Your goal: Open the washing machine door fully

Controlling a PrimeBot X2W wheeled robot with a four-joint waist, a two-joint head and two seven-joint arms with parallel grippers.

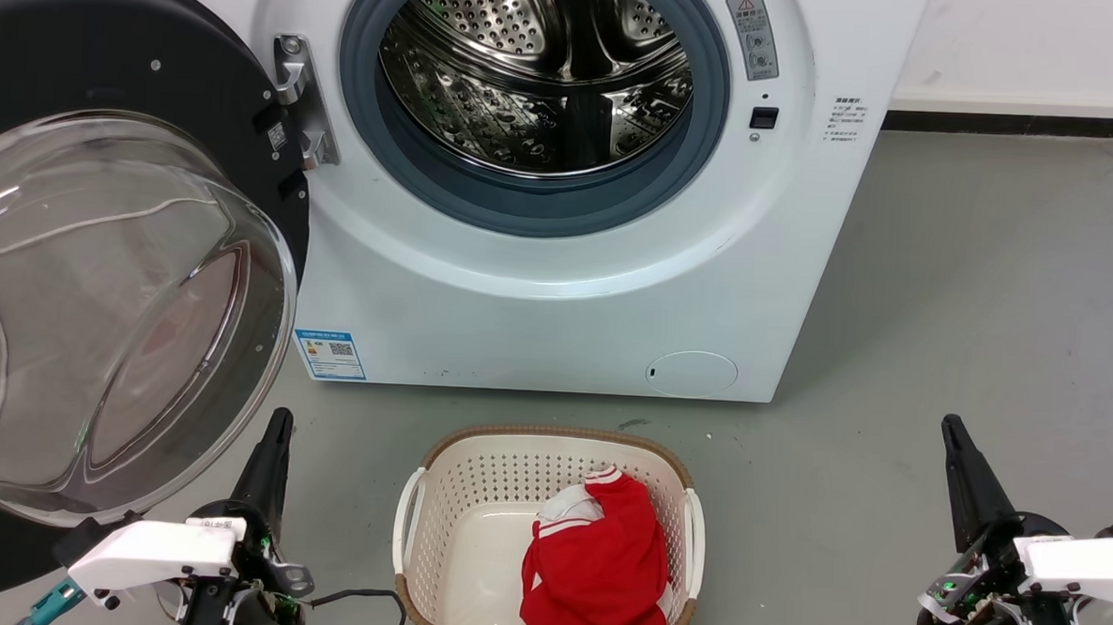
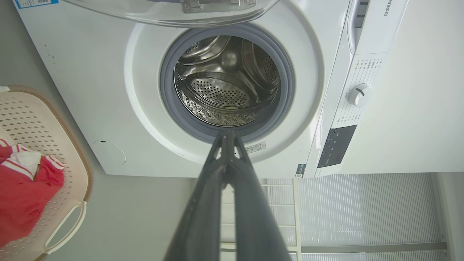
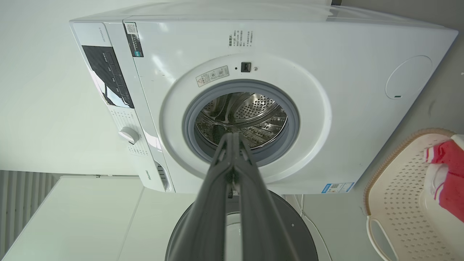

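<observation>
Overhead, from the head view, the door [image 1: 115, 312] hangs swung wide to the left of the machine [image 1: 557, 294], its glass bowl bulging toward the camera and its black rim held at the hinge [image 1: 298, 104]. The drum [image 1: 539, 77] gapes open inside its grey gasket [image 1: 542, 213]. A blue label [image 1: 329, 354] and a round cap [image 1: 692, 373] sit low on the white front. On the grey floor [image 1: 970, 302] before the machine stands a basket [image 1: 476, 438] with a red garment [image 1: 597, 568] in it. The left gripper [image 1: 279, 427] points up just beside the door's lower edge, apart from it; the right gripper [image 1: 955, 438] stands well off to the basket's right.

Next, the left wrist view shows the left fingers [image 2: 203, 203] pressed together at the tips, clenched on nothing, aimed at the drum's mouth. The door's glass shows at the top edge, the basket at the left, and a dial [image 2: 359, 95] on the panel at the right.

Last, the right wrist view shows the right fingers [image 3: 214, 203] likewise clenched tip to tip and empty, pointing at the drum. The door's black rim lies below them, the basket at the right edge.
</observation>
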